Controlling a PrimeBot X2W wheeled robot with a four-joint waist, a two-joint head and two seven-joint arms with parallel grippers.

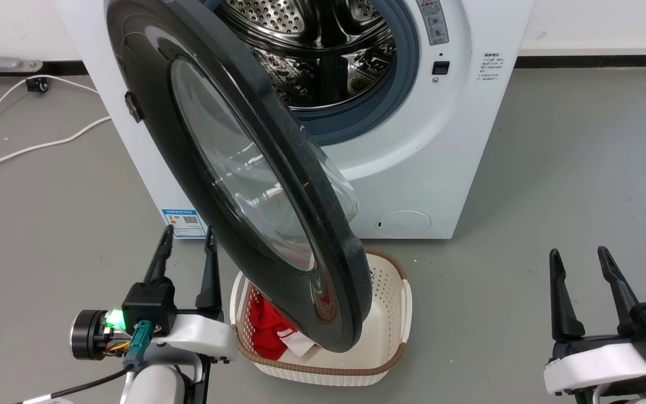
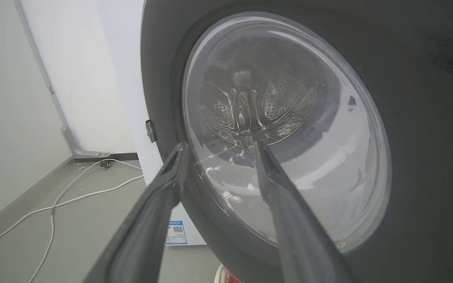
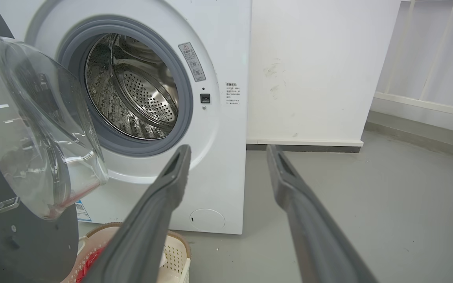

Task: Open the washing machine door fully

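Here, door (image 1: pixel 233 168) swung out from machine (image 1: pixel 424 168), hinged at left edge of machine front and standing at a steep angle to it; not yet folded back fully. Black outer face and glass centre turned toward left gripper (image 1: pixel 188 235); domed bowl on inner side turned toward drum (image 1: pixel 323 50). Lower free rim hangs over basket (image 1: pixel 396 314), which sits on floor just before machine, and hides part of red cloth (image 1: pixel 267 325) inside.

Left gripper low, just beside outer face near lower rim. Fingers spread, pointing up along glass, holding nothing; contact with door cannot be told.

Right gripper (image 1: pixel 578 255) at lower right, above bare floor, well apart from door and machine. Fingers likewise spread, holding nothing.

Right wrist view: drum mouth open, grey seal (image 3: pixel 187 118) exposed, bowl at left edge, basket corner below it.

Left wrist view: drum ribs seen through glass between the two fingers.

White cable (image 1: pixel 20 148) along floor left of machine, near wall.
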